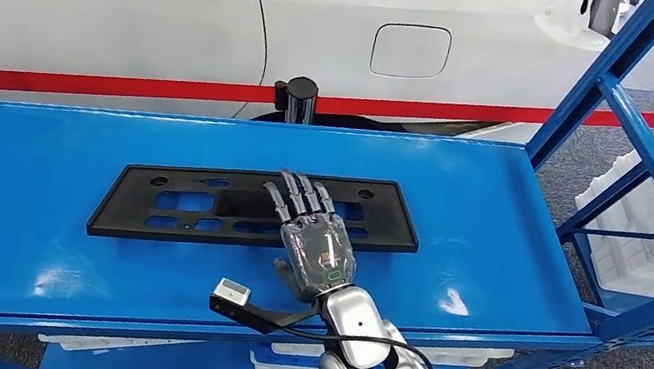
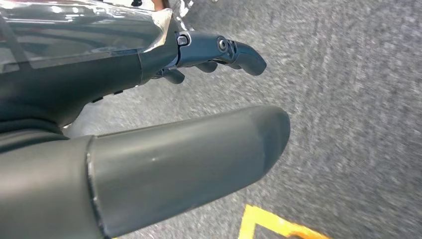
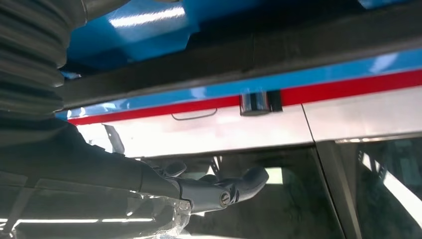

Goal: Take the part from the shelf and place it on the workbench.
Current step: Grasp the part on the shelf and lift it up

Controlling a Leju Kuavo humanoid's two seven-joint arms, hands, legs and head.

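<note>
Head view: the part (image 1: 248,208), a flat black plastic plate, long and rectangular with several cut-out slots and small holes, lies flat on the glossy blue metal shelf (image 1: 22,222). The right hand (image 1: 313,243), silver and grey under a clear cover, hovers over the part's right half with its fingers (image 1: 293,194) extended and slightly spread, holding nothing. A white car (image 1: 182,7) with a red stripe stands behind the shelf.

Left wrist view: the left hand (image 2: 149,124) hangs above grey carpeted floor (image 2: 348,99); the smooth thick thumb and dark fingers (image 2: 234,52) are apart, gripping nothing.

Right wrist view: the right hand's fingers (image 3: 234,186) are loosely extended, empty.
</note>
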